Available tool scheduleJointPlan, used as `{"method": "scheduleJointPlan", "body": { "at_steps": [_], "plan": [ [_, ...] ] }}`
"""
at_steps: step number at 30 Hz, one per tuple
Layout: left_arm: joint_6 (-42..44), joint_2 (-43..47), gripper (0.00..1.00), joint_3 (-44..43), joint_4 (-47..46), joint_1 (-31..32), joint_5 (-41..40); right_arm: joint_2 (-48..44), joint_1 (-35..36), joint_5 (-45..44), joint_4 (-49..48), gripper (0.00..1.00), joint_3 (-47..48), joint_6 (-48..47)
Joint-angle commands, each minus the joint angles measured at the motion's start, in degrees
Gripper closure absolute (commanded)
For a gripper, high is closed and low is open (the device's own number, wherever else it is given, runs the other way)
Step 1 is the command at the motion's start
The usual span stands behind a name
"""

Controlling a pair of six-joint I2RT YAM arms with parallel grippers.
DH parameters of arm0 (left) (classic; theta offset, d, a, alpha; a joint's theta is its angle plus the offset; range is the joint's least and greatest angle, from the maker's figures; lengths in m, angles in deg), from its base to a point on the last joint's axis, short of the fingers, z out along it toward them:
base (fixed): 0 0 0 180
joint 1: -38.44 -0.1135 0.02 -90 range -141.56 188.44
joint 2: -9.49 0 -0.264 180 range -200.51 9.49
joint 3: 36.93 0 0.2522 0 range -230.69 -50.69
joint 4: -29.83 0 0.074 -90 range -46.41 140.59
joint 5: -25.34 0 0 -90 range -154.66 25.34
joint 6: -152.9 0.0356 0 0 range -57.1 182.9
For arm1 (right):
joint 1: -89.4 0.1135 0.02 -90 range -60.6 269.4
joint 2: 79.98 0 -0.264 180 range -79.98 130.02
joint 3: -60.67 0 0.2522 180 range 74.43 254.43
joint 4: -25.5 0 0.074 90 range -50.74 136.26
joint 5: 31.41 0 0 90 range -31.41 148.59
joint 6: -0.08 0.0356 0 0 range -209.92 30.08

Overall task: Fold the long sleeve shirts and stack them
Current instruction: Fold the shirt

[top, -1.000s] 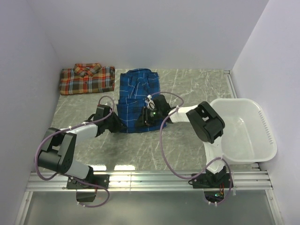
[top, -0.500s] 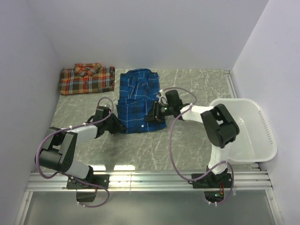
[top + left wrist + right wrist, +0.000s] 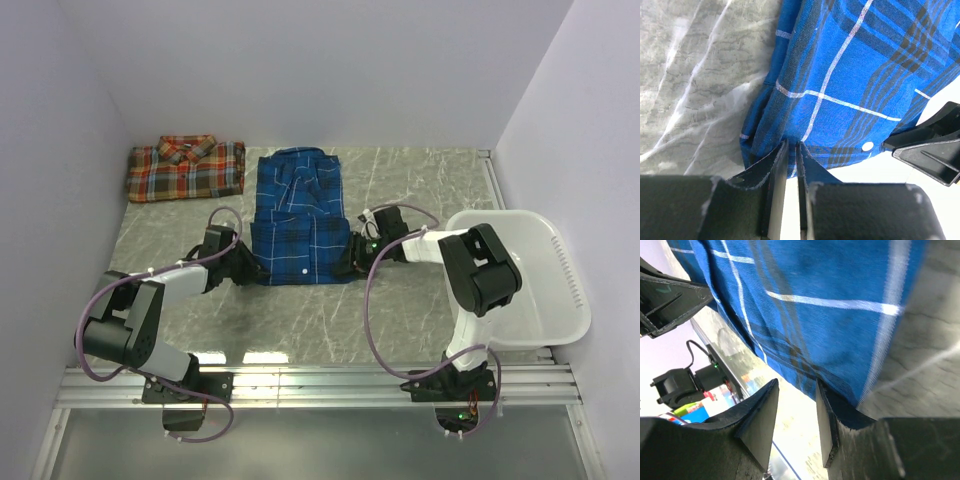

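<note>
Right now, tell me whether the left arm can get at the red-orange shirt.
Probably not yet. The left gripper is shut on the blue shirt at its near left corner, so it must let go first. Otherwise only bare table lies between it and the red-orange shirt.

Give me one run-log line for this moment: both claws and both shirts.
left claw: shut on blue shirt near-left corner | right claw: partly closed at near-right corner | red-orange shirt: folded, far left
</note>
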Motion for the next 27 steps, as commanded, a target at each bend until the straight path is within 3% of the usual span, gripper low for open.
{"method": "scheduleJointPlan", "body": {
  "at_steps": [1, 6, 11, 19, 27],
  "plan": [
    [0.5, 0.2, 0.81, -1.9, 3.1, -0.4, -2.1, -1.1, -2.7, -5.1, 4.2, 0.56, -2.4, -3.3],
    [1.9, 5.2, 0.73, -8.3, 9.2, -0.4, -3.2, -7.9, -2.6, -6.8, 6.3, 0.56, 1.4, -5.2],
    [4.1, 5.6, 0.63, -18.3, 11.3, -0.5, -4.9, -11.0, -2.7, -3.9, -4.2, 0.56, 6.5, 0.4],
    [2.3, -11.2, 0.66, -29.0, 0.8, -1.8, -0.3, 4.2, -2.1, -2.4, -23.1, 0.55, 19.6, 9.9],
    [1.1, -28.7, 0.69, -35.1, -4.3, -2.5, -2.1, 19.5, -3.2, -5.2, -30.7, 0.55, 23.2, 14.3]
  ]
}}
